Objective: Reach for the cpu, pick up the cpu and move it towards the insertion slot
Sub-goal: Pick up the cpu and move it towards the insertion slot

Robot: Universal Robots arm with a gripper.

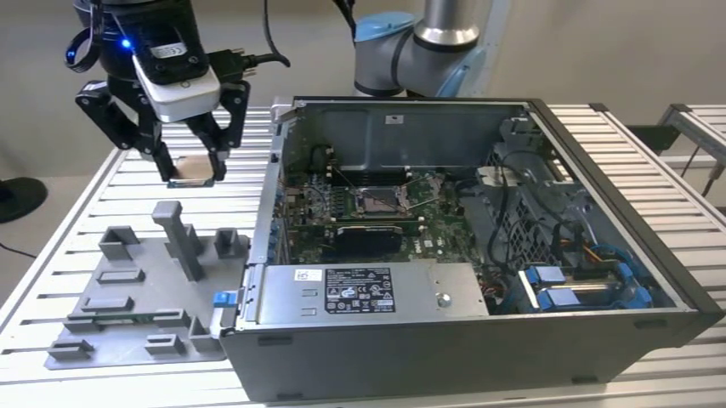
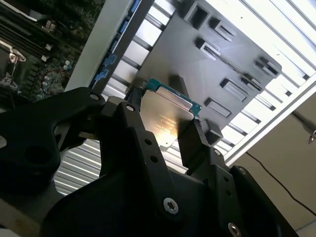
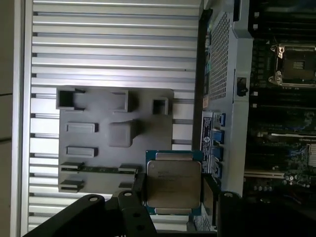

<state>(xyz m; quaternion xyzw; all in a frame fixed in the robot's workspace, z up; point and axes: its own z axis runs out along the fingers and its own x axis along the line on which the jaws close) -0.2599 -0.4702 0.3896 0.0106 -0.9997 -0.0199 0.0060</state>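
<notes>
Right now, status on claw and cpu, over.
Claw shut on the cpu, in the air outside the computer case. Insertion slot inside the case, apart from the cpu. Case wall stands between them.

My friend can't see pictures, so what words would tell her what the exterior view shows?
A black gripper holds the cpu in the air near a grey fixture tray. Beside it stands an open computer case with the insertion slot inside.

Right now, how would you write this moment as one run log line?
gripper: shut on chip | chip: held in air near grey tray, outside computer case | socket: inside case, no chip in it
</notes>
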